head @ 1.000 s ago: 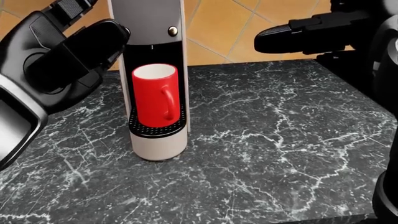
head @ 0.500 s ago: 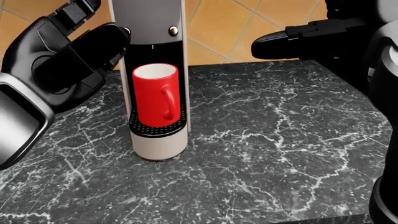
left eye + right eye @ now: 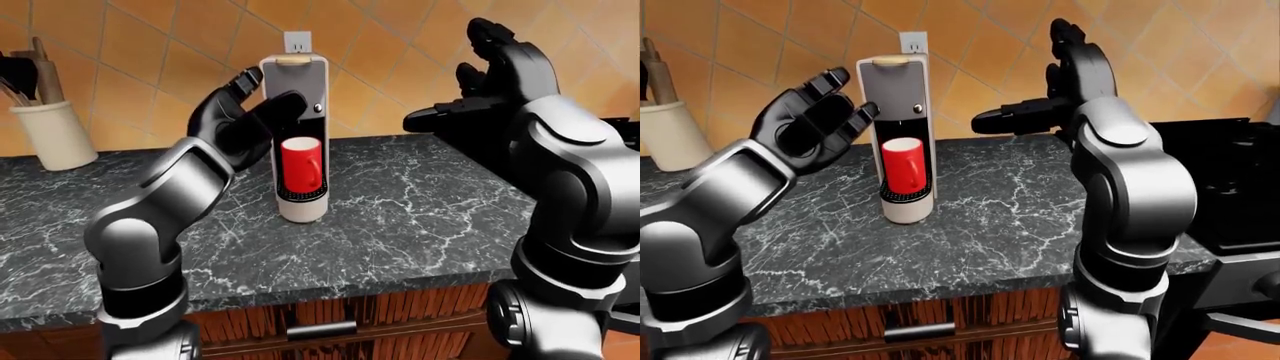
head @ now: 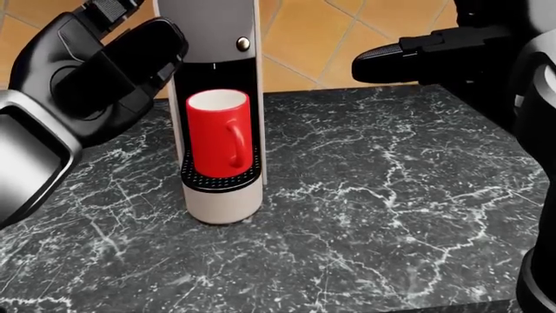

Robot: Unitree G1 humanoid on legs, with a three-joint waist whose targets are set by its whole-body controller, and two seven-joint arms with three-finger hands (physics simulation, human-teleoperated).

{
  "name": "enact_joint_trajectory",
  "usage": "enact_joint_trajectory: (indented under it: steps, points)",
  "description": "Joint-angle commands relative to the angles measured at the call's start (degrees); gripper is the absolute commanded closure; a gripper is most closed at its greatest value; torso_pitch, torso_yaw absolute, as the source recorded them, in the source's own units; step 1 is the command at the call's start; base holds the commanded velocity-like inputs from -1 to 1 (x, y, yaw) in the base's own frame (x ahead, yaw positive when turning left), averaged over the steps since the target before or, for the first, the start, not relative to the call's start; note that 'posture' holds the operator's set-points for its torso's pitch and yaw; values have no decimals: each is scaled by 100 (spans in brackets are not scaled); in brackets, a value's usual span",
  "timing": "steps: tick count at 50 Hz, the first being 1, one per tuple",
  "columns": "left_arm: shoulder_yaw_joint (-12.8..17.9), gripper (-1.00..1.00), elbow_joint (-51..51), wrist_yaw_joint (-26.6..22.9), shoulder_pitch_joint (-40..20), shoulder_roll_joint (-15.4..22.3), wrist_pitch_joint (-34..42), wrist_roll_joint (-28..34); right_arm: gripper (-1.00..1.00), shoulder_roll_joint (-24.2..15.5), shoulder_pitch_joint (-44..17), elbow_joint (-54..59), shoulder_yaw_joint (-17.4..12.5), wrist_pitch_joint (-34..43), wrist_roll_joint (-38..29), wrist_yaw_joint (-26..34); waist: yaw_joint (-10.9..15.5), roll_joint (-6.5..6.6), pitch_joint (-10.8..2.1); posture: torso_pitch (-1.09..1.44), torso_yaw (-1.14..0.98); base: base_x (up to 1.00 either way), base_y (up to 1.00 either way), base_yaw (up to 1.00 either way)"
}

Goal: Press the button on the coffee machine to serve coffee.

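- So the black three-finger left hand (image 3: 810, 120) has crept up a touch and in toward the tall white-and-grey coffee machine (image 3: 297, 142) over the last second; fingers are spread wide, nothing in them, palm turned toward the machine's left side.
- In the head view one fingertip sits right against the machine's upper edge, just left of the small round brass button (image 4: 242, 44) (can't tell if it's actually touching).
- My read: it's lining up for the press, but the button isn't pushed yet, so the task is still in the approach.
- The black right hand (image 3: 500, 71) has barely shifted. It's held high over the right end of the dark marbled stone counter (image 4: 391, 195), open, one finger pointing at the machine, well apart from it.
- The red cylindrical mug (image 4: 219, 130) is already parked on the drip tray under the spout, near the counter's wall-side edge.
- A cream utensil crock (image 3: 52, 133) stands way off at the left end.
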Motion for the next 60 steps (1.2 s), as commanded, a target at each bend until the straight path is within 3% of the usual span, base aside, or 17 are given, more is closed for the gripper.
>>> enact_joint_trajectory:
  steps: [1,60]
  points:
    - [74,-100,-34,-153,-155,29,-134,120,-100,-42,-179,-74,-34,-166,-14,-19,1,-10,-41,-45,0,0,0,0]
    - [115,-100,936,-918,-494,-143,-376,871,-100,13,-3,-115,-42,-278,54,-88,-6,-45,-57,-45,0,0,0,0]
